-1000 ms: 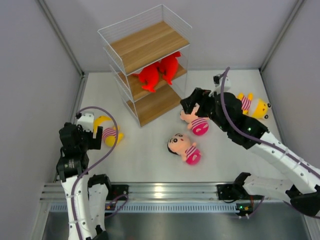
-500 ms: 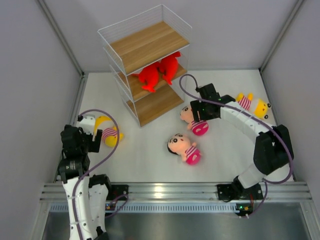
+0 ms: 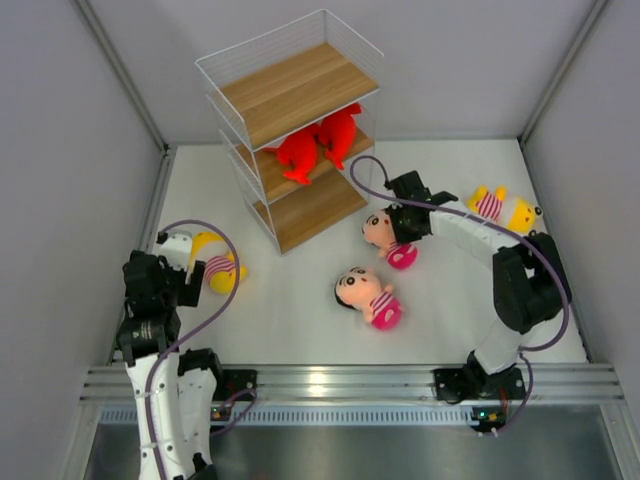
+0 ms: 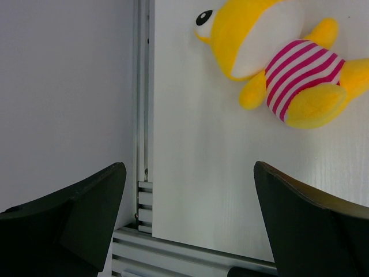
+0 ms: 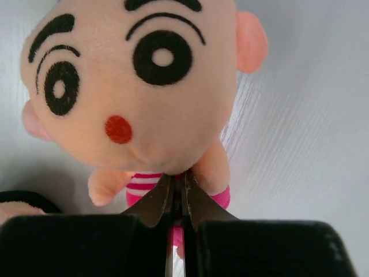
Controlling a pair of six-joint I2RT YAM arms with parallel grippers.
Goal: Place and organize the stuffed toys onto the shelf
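The shelf (image 3: 290, 90) stands at the back with two red sharks (image 3: 318, 143) on its middle board. My right gripper (image 3: 402, 232) (image 5: 180, 178) is shut on the striped body of a boy doll (image 3: 384, 236) (image 5: 138, 86), just below its head; the doll lies on the table. A second boy doll (image 3: 366, 296) lies nearer the front. One yellow figure (image 3: 216, 266) (image 4: 271, 52) lies at the left, just ahead of my open, empty left gripper (image 3: 188, 272) (image 4: 190, 173). Another yellow figure (image 3: 506, 210) lies at the right.
Grey walls (image 3: 70, 150) close in the white table on the left, right and back. A metal rail (image 3: 320, 382) runs along the near edge. The left gripper hangs close to the left wall and the table's front-left corner (image 4: 144, 225).
My right gripper has gone from open to shut on the boy doll's body, and the right arm has folded up closer to the doll. The left arm has barely moved.
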